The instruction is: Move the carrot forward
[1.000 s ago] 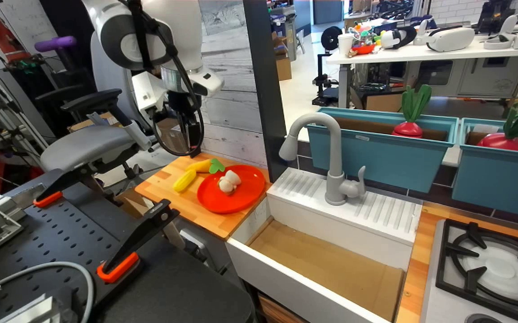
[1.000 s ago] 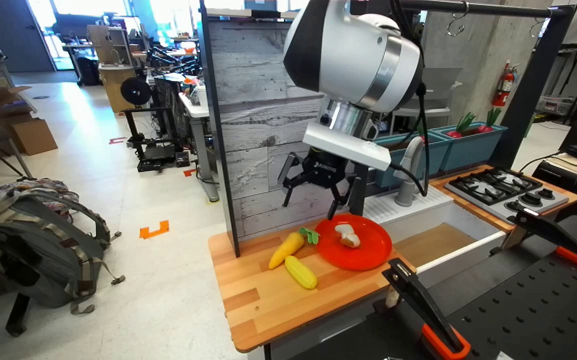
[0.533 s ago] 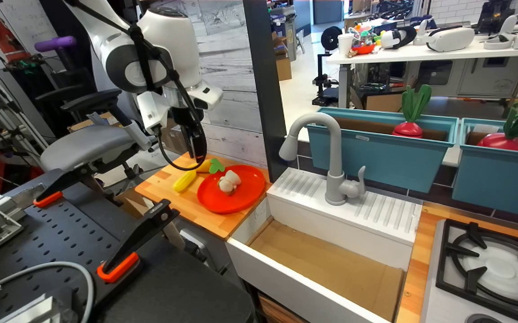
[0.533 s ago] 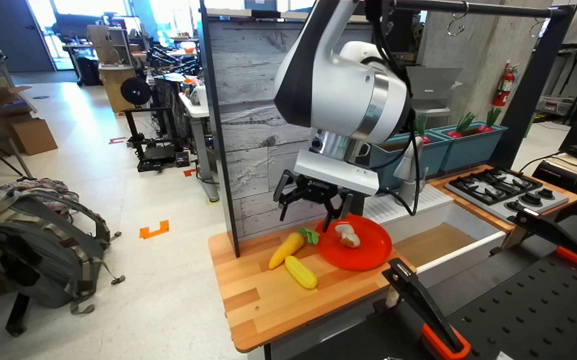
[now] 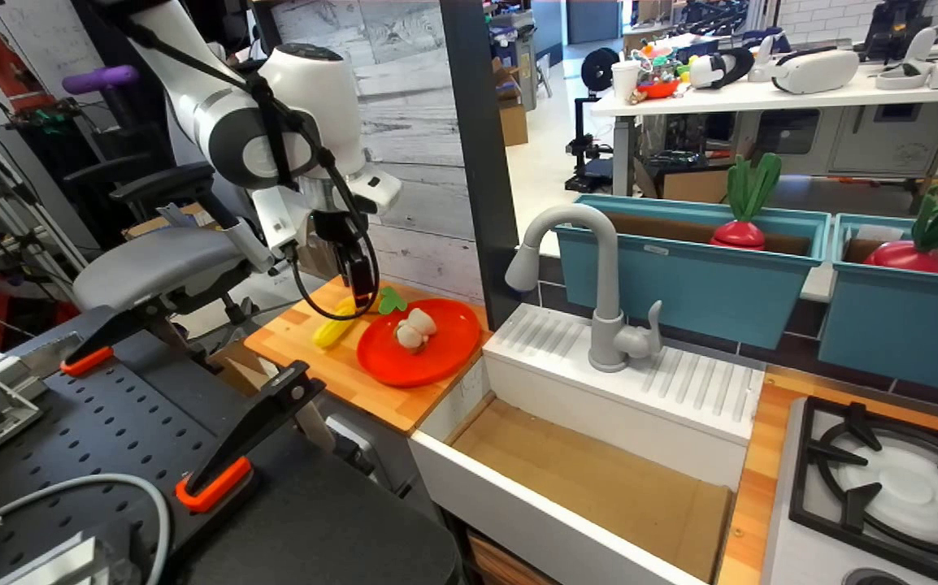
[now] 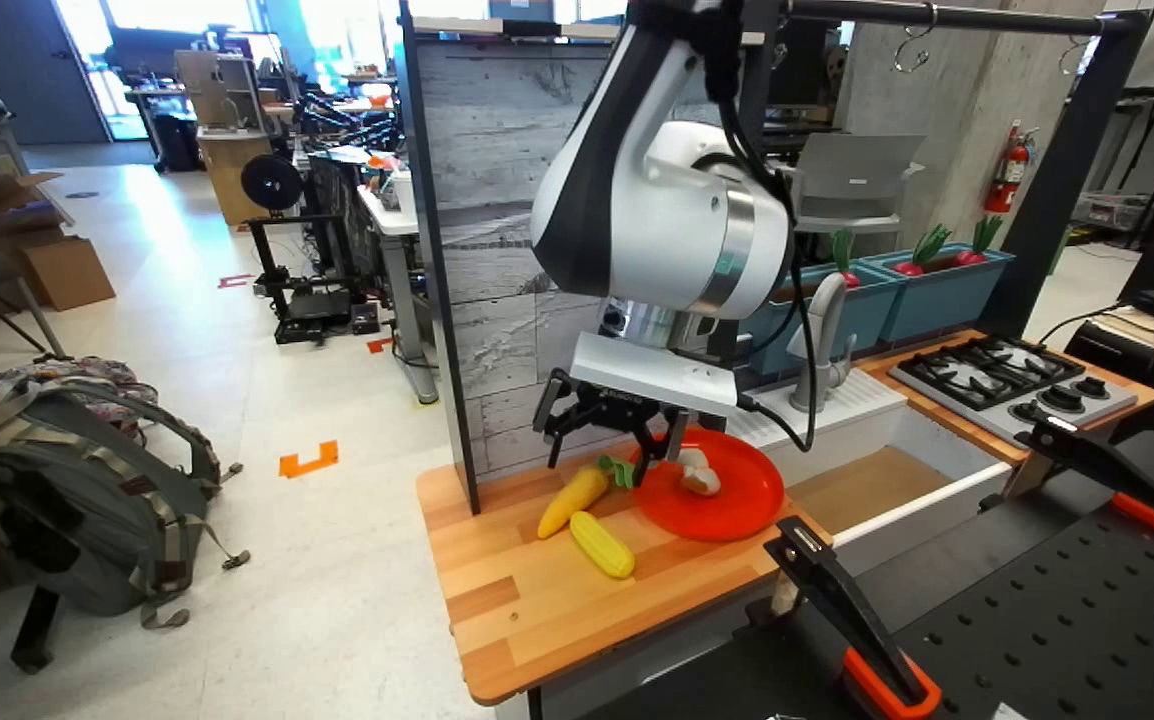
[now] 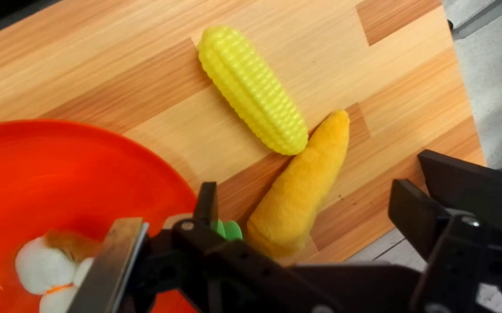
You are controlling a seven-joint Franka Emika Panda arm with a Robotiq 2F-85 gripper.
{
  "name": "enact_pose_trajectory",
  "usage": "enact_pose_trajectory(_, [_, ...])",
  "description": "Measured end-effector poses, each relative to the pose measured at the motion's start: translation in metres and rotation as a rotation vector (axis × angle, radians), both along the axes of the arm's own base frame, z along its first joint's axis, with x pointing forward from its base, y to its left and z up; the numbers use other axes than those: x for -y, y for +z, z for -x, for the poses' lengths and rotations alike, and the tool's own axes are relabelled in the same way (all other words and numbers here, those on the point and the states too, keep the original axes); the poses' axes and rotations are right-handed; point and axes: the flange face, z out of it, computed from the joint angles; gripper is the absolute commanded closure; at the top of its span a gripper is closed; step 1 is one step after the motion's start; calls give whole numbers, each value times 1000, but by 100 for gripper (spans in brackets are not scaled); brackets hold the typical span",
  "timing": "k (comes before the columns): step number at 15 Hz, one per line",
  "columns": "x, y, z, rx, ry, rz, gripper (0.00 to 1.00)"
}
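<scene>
Yellow-orange carrot (image 7: 302, 186) lies aslant; tip pointing away from the plate (image 7: 98, 178).

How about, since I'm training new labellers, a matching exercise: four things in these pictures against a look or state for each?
1. carrot
2. corn cob
3. round plate
4. gripper

A. carries pale lumps
B. standing open
C. bumpy, bright yellow
D. green leaves at one end

Pairs: 1-D, 2-C, 3-A, 4-B.
</scene>
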Motion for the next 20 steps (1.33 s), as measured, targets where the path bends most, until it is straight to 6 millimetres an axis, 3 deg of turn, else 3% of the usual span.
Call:
enact_pose_trajectory(2, [-5,-7,-1,-8,10,2,1])
enact_pose_trajectory(4, [-10,-15,0,-21,20,3,26])
enact_pose_trajectory(5, [-13,-18,0,-29,24,2,28])
enact_pose_trajectory(10, [-19,-27,-5,-51,30,-5,67])
enact_pose_trajectory(11, [-19,-28,-6,-50,29,-6,26])
enact_pose_trajectory(13, [-18,-27,-11,-40,25,-6,29])
enact_pose_trajectory(17, [-16,-25,-21,-20,16,-6,3])
enact_pose_trajectory(20, [-13,-27,-27,-10,7,-3,0])
